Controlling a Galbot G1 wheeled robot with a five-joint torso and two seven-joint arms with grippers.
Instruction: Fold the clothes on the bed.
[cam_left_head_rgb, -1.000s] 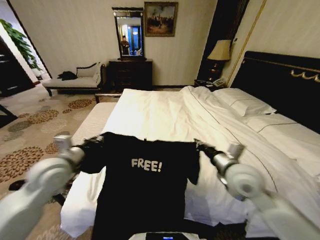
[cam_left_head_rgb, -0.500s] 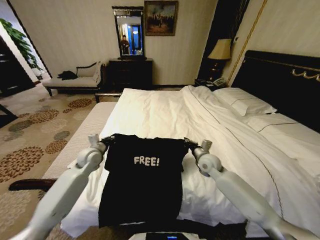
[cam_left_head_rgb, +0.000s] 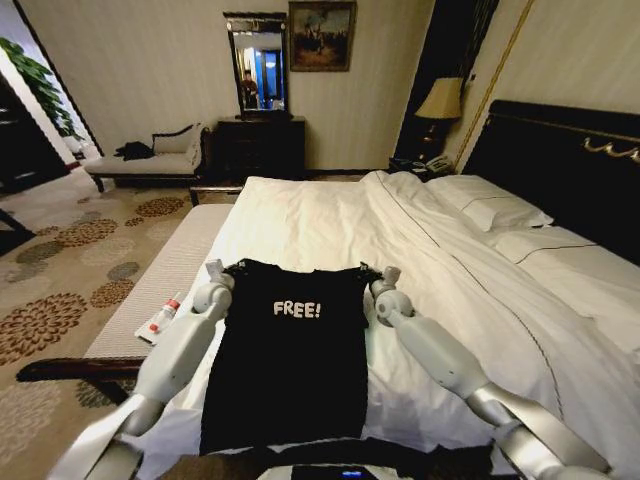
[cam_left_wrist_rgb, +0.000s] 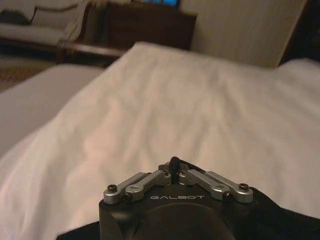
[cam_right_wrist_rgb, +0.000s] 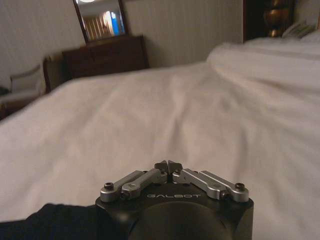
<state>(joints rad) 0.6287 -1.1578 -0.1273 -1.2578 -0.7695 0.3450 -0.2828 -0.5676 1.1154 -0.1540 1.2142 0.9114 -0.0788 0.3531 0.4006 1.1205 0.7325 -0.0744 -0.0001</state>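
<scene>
Between the two grippers, the black short-sleeved T-shirt (cam_left_head_rgb: 290, 360) with white "FREE!" lettering is stretched flat over the near part of the large bed (cam_left_head_rgb: 330, 225) with white sheets. The left gripper (cam_left_head_rgb: 232, 272) pinches its left shoulder and the right gripper (cam_left_head_rgb: 365, 276) its right shoulder. In each wrist view the fingertips are pressed together, black cloth beside them.

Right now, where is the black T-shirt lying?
In the head view, the black T-shirt lies spread on the near part of the bed, between the left gripper and right gripper at its top corners.
</scene>
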